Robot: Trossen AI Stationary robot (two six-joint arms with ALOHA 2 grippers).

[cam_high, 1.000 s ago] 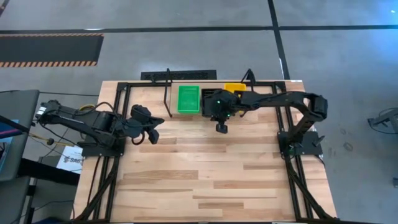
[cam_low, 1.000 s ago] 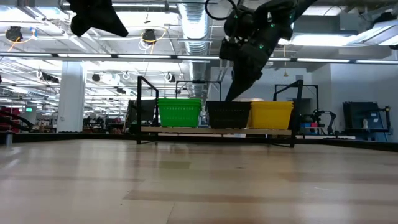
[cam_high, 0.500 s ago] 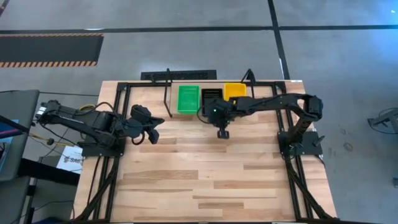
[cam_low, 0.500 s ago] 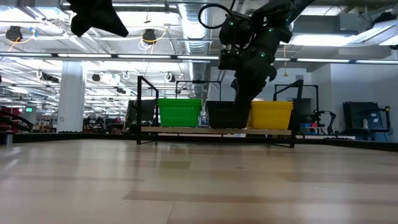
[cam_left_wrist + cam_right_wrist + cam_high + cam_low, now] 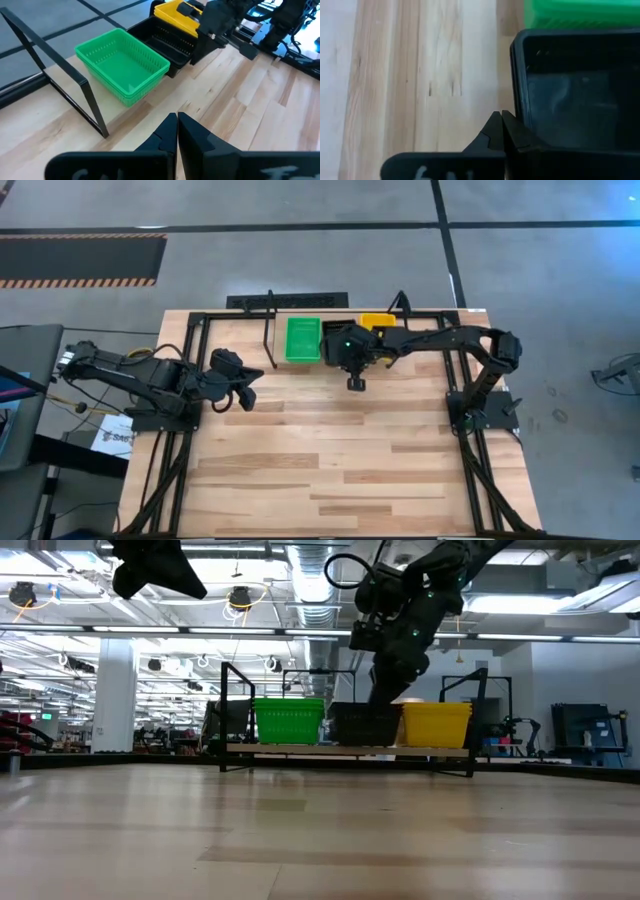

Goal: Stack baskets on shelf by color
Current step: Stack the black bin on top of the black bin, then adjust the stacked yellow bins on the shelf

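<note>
Hovering just in front of the black basket stack [image 5: 336, 335], the right gripper [image 5: 354, 383] has its jaws pressed together and holds nothing.

**Risks**
1. From the right wrist view, the closed fingertips sit just beside the black stack's near rim. A low or forward move would likely catch that rim and push the stack back or askew on the shelf [image 5: 345, 751].
2. A sideways swing could strike the green basket stack [image 5: 303, 340] or the yellow basket stack [image 5: 376, 322], which stand just beside the black one.

The left gripper [image 5: 243, 386] waits well apart, jaws pressed together, empty.

**Surface and room**
The table [image 5: 340, 470] is pale wood planking, bare in front of the shelf. Beyond it lies a large hall with ceiling ducts and strip lights.
</note>
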